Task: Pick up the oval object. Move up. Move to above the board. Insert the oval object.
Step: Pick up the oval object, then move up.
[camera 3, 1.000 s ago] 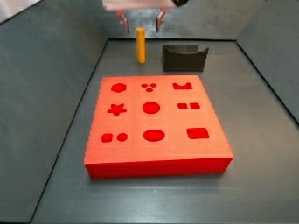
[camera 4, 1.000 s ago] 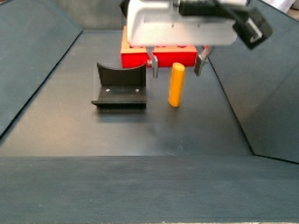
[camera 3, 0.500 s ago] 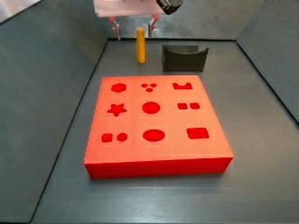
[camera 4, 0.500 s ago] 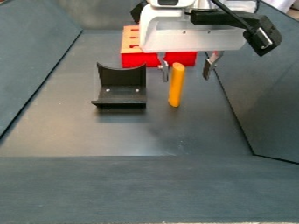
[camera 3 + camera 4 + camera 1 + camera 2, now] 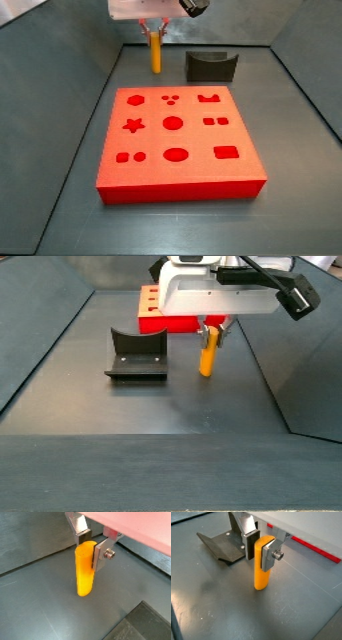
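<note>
Beyond the board (image 5: 178, 140), gripper (image 5: 260, 546) jaws clamp the upright oval object (image 5: 262, 567).

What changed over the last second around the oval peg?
The gripper came down over the orange-yellow oval peg and its jaws closed on the peg's top; in a side view the peg now sits clamped between them. The red board and dark fixture stayed put.
</note>
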### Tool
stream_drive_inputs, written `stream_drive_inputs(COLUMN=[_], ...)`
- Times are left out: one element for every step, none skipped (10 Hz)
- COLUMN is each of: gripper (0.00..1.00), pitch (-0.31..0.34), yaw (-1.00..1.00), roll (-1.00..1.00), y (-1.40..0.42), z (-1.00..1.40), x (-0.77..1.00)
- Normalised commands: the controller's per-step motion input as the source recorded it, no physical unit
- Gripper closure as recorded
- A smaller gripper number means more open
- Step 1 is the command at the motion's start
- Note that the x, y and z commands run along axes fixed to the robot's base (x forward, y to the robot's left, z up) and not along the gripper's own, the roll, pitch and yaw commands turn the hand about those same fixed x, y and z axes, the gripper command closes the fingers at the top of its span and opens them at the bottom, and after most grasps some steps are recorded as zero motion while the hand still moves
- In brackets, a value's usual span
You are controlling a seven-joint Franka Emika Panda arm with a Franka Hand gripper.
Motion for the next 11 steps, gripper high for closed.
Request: stream_drive_inputs(gripper=[1.00, 1.00, 1.00, 1.00, 1.00, 1.00, 1.00, 1.00, 1.00, 1.00, 1.00], pitch=[0.000, 0.000, 0.000, 0.000, 0.000, 0.000, 0.000, 0.000, 0.000, 0.030, 0.050], yaw=[0.00, 0.00, 0.00, 0.00, 0.00, 0.00, 0.00, 0.00, 0.00, -0.02, -0.03], roll=[0.00, 0.00, 0.00, 0.00, 0.00, 0.00, 0.00, 0.00, 0.00, 0.01, 0.02], y=[0.00, 0.00, 0.00, 0.00, 0.00, 0.00, 0.00, 0.00, 0.00, 0.10, 0.08], z=[0.00, 0.00, 0.00, 0.00, 0.00, 0.00, 0.00, 0.00, 0.83, 0.77, 0.62], x=[0.00, 0.00, 0.00, 0.00, 0.00, 0.00, 0.00, 0.00, 0.00, -0.02, -0.03])
